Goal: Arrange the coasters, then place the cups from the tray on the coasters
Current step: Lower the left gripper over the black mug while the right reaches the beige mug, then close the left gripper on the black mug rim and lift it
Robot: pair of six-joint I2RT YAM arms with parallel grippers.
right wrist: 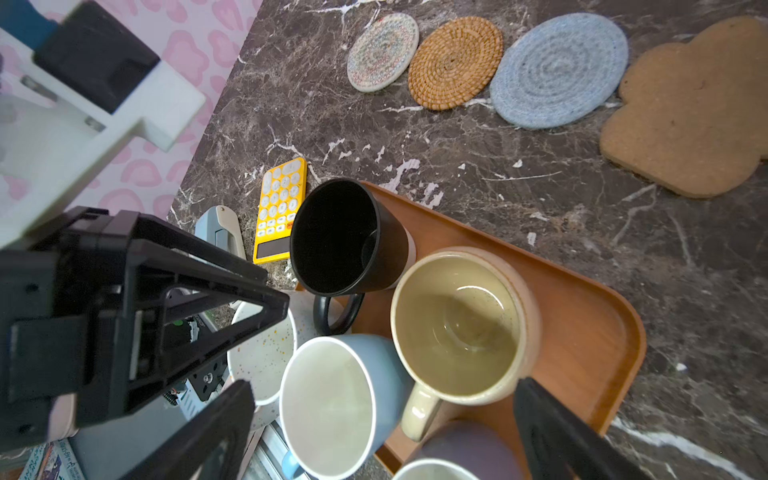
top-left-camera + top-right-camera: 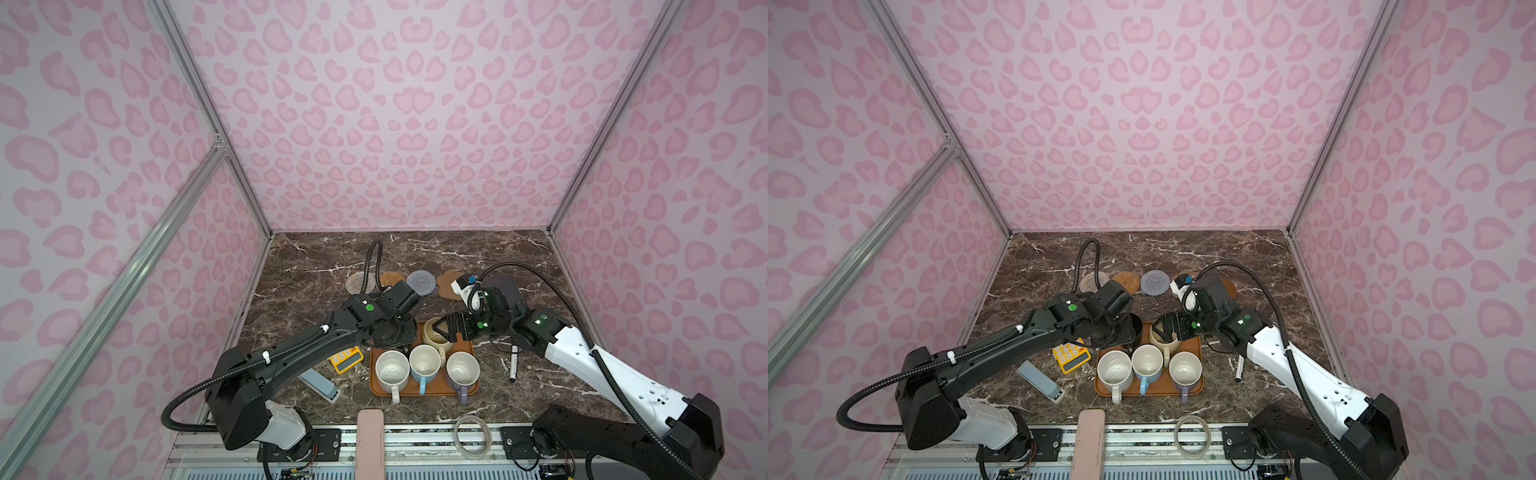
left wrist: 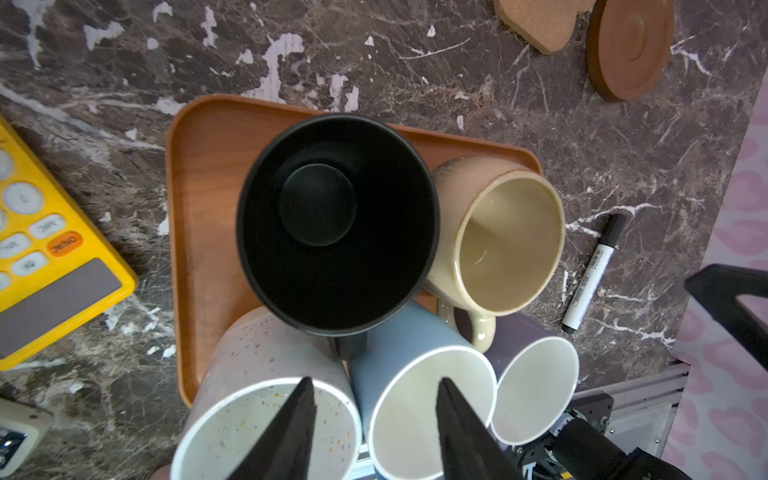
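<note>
Along the far side of the counter (image 1: 457, 174), you have the coasters in a row, left to right: whitish woven coaster (image 1: 383, 52), tan rattan coaster (image 1: 456, 62), light-blue woven coaster (image 1: 559, 68), cork flower-shaped coaster (image 1: 694, 108) and, just beside it, dark-brown disc coaster (image 3: 631, 45). That half of the job looks done.

None of them carries a cup yet. All five sit on the orange-brown tray (image 1: 582, 324) nearer you. The black mug (image 1: 345, 237) is at its far-left corner and the cream-yellow mug (image 1: 457, 324) at far right. The white speckled mug (image 2: 391, 370), blue mug (image 1: 328, 403) and lavender mug (image 2: 462, 368) line the near edge. So every cup transfer remains.

Your left claw (image 3: 376, 386) hangs over the white and blue mugs, just short of the black mug's handle. Its jaws are partway apart, with nothing visibly between them. Your right claw (image 1: 384, 384) hovers over the cream-yellow mug, jaws spread wide and empty.
</note>
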